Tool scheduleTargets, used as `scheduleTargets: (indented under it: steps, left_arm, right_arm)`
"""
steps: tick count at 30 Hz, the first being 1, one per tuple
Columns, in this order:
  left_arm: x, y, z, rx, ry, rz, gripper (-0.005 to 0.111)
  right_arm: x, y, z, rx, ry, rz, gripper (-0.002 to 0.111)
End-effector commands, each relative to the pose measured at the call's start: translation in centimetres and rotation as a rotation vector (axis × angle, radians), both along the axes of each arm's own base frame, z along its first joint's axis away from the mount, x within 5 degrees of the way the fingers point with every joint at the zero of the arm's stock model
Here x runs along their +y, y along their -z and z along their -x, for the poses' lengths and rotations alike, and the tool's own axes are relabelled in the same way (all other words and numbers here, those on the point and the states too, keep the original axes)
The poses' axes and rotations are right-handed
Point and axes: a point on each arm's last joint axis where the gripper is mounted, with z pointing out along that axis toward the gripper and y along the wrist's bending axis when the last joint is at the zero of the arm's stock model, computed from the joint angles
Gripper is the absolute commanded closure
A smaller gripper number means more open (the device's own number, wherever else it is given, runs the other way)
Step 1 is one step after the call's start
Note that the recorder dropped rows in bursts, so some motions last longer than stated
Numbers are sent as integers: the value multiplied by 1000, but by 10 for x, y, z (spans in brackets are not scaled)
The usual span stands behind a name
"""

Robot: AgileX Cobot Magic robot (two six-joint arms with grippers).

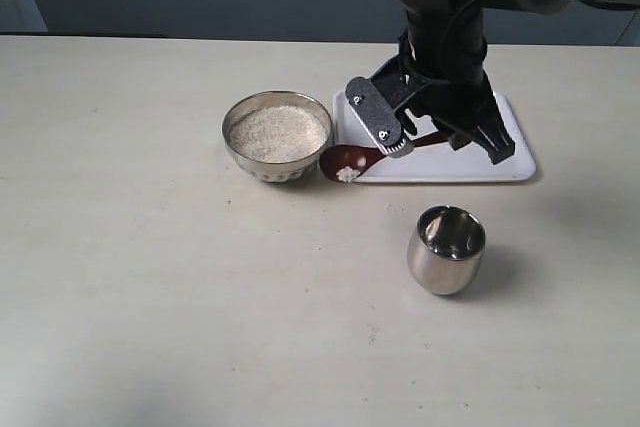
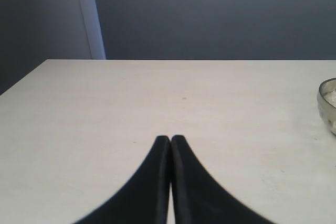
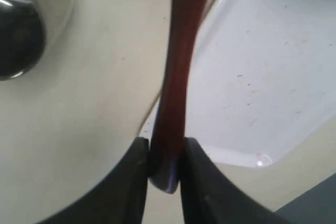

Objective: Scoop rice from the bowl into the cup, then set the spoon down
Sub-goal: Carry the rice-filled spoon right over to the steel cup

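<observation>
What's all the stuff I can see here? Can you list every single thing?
small round shiny metal bowl: one, silver, left of the tray.
fine white uncooked rice: pale heap in the bowl; a few grains on the spoon.
slim dark reddish-brown wooden spoon: one, scoop end between bowl and tray.
flat white rectangular tray: one, behind the cup.
rounded polished steel cup: one, silver, front right.
pale table: one, beige, under everything.
right gripper: black, shut on the spoon's handle.
left gripper: black, shut, empty.

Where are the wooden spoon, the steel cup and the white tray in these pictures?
wooden spoon (image 1: pixel 345 157), exterior view, on its oval scoop end.
steel cup (image 1: pixel 447 252), exterior view, on its shiny side wall.
white tray (image 1: pixel 445 165), exterior view, on a bare patch of its surface.
</observation>
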Motion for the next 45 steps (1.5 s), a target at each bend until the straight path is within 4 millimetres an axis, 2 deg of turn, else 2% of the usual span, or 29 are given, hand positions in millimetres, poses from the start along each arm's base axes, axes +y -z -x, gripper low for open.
scheduleTargets:
  steps: [1,10,18,26,35,45]
  left_arm:
    - [1,1,0,1,-10,3,106]
    - [1,1,0,1,-10,3,106]
    - [1,1,0,1,-10,3,106]
    - [1,1,0,1,-10,3,106]
    - [1,1,0,1,-10,3,106]
    - [1,1,0,1,-10,3,106]
  right_arm:
    - [-5,-10,3,-18,36,-13,109]
    - [-21,-12,-1,-1,176,-76,109]
    - [-40,6,18,64,191,-4,109]
    - [-56,1,31,56,232,3,109]
    - [-92,-4,37,61,319,7,109]
    - [-104,12,50,72,352,88,109]
